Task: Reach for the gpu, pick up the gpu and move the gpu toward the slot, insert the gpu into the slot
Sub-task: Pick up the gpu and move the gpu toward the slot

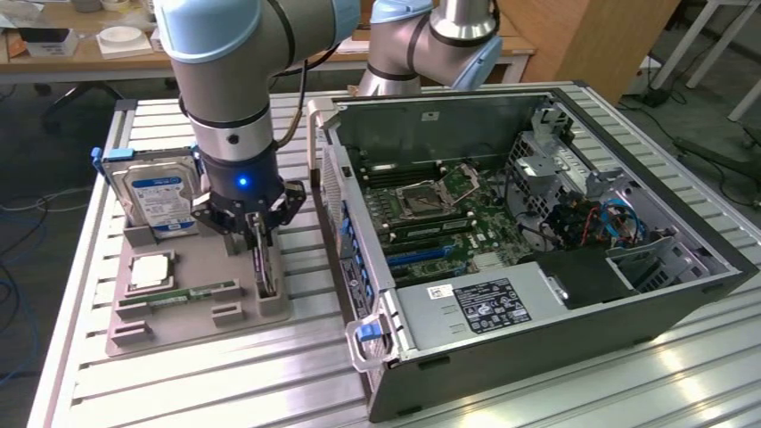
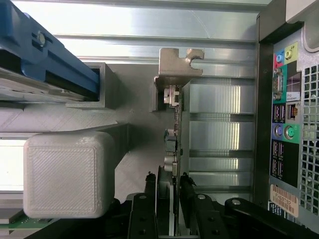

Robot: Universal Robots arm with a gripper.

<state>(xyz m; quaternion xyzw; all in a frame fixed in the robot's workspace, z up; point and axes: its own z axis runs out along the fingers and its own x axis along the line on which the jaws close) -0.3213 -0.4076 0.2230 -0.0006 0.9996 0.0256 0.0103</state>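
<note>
The gpu (image 1: 265,270) stands on edge in a holder at the right side of the grey tray (image 1: 196,319), a thin dark card. In the wrist view the gpu (image 2: 174,124) runs away from the camera, with its metal bracket (image 2: 174,64) at the far end. My gripper (image 1: 259,239) points straight down over the card. Its two black fingers (image 2: 149,181) straddle the card's near end, one on each side, and narrow gaps still show; the gripper (image 2: 167,180) is open. The blue slot (image 1: 416,256) lies on the motherboard inside the open computer case (image 1: 666,294).
On the same tray stand a silver hard drive with a blue label (image 1: 160,196), a square processor (image 1: 151,269) and a green memory stick (image 1: 178,294). A white printed block (image 2: 70,174) sits close beside the gripper. The case's rear port panel (image 2: 284,124) is to the gpu's other side.
</note>
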